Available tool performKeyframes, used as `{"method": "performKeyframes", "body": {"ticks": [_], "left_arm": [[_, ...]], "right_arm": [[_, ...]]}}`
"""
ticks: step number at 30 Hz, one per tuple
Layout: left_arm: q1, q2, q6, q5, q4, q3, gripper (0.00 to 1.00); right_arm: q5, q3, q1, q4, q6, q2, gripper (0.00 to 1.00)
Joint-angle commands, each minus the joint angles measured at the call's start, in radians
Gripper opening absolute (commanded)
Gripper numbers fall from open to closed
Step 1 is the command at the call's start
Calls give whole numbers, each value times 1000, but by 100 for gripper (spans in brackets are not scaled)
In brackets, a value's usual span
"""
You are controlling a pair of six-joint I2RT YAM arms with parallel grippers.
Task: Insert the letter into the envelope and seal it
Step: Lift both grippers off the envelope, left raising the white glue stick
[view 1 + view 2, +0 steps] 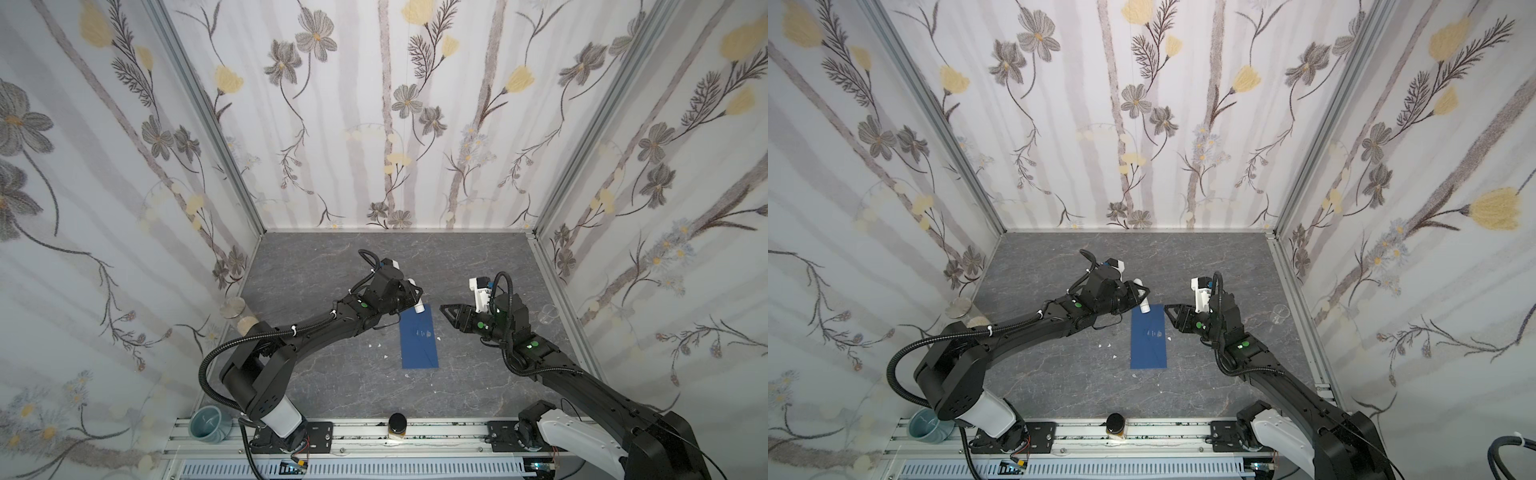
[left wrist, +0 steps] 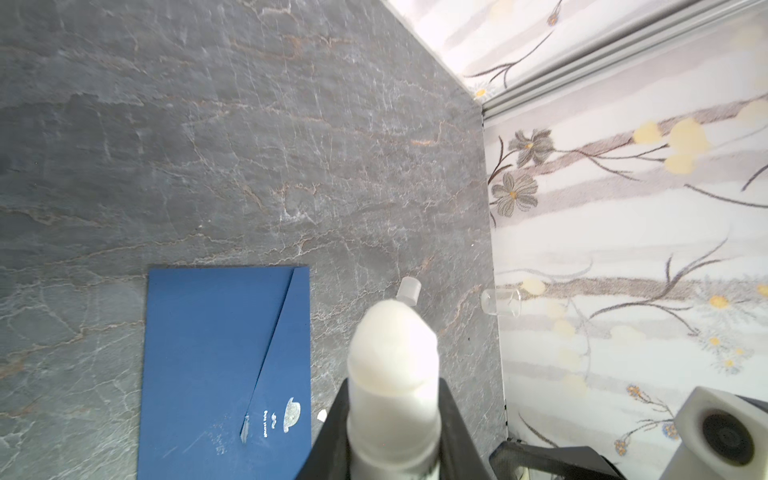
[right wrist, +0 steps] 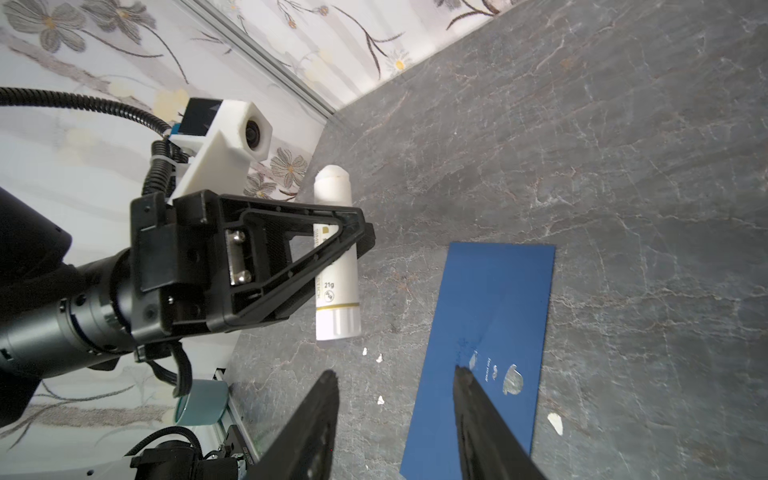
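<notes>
My left gripper (image 3: 360,239) pinches the white glue stick (image 3: 337,305) just beside the far corner of the envelope (image 1: 419,341). My right gripper (image 3: 394,372) is spread and empty near its right edge. The envelope lies flat on the desk (image 1: 332,270), flap folded down.

Grey stone-look tabletop (image 1: 332,270) bears the blue envelope (image 1: 419,340) and white scraps (image 1: 386,356).

Your top views look steeply down from the front; both wrist views, close in, share the envelope (image 2: 224,365).
</notes>
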Motion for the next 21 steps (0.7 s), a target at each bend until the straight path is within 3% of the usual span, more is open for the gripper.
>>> {"method": "performKeyframes", "body": {"ticks": [1, 5, 8, 15, 21], "left_arm": [[-1, -30, -30, -84, 24, -12, 0], [0, -63, -58, -107, 75, -50, 0], [14, -100, -115, -92, 221, -134, 0], [83, -75, -197, 12, 403, -163, 0], [94, -27, -268, 50, 516, -152, 0]], "right_arm": [[-49, 20, -7, 81, -31, 2, 49], [-95, 33, -24, 101, -38, 12, 50], [-115, 49, -30, 120, -21, 19, 52], [-158, -2, -28, 419, 150, 85, 57], [-204, 10, -29, 553, 216, 165, 57]]}}
